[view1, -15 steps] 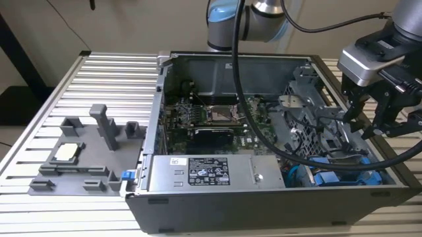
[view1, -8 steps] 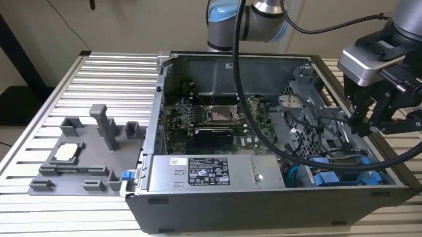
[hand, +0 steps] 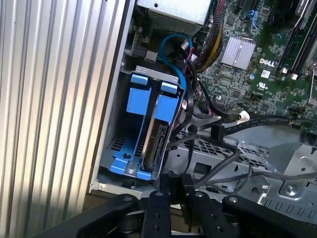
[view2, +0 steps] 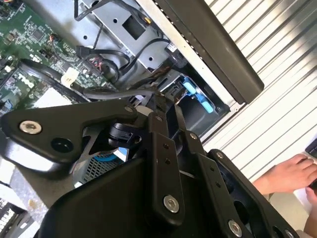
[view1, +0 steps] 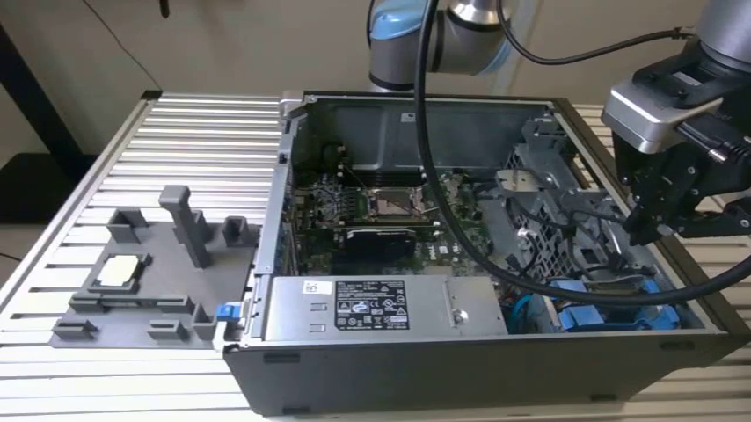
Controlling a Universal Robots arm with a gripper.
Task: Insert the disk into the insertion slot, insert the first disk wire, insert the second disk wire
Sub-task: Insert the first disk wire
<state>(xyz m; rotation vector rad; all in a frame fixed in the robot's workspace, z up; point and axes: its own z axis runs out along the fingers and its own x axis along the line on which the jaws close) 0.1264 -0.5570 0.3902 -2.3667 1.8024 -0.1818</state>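
Black two-finger gripper: jaws drawn nearly together, tips a little apart; can't tell if a wire is nipped between. It hangs just outside the grey perforated metal drive cage, nose toward its open end, prob. to reach the connectors. Silver-grey hard drive in blue plastic carrier sits in the cage's narrow insertion slot, connector edge facing out for cabling and looking bare. Loose black wires drape over the cage. Second blue carrier sits in the cage alongside.

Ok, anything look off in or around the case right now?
Nothing damaged or spilled. Loose black cables sprawl over the drive cage beside the disk, whose connector edge looks bare. A person's hand sits at the table edge.
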